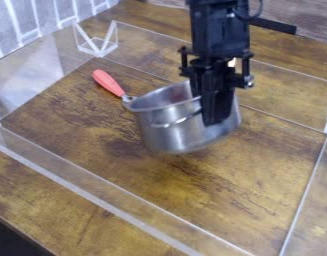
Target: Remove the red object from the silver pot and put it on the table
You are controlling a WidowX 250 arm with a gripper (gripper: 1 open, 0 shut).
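Observation:
The silver pot (pixel 173 125) is held tilted above the table (pixel 246 190), its left rim close over the bowl of a metal spoon. My gripper (pixel 217 112) reaches down from above at the pot's right side. It is shut, with its dark fingers (pixel 222 100) at the pot's rim and wall, and the pot hangs tipped from them. The red object is hidden; none of it shows inside the pot or between the fingers.
A salmon-handled metal spoon (pixel 110 82) lies on the planks just left of the pot. Low clear acrylic walls (pixel 72 180) edge the tabletop. A small clear folded stand (pixel 96 38) is at the back left.

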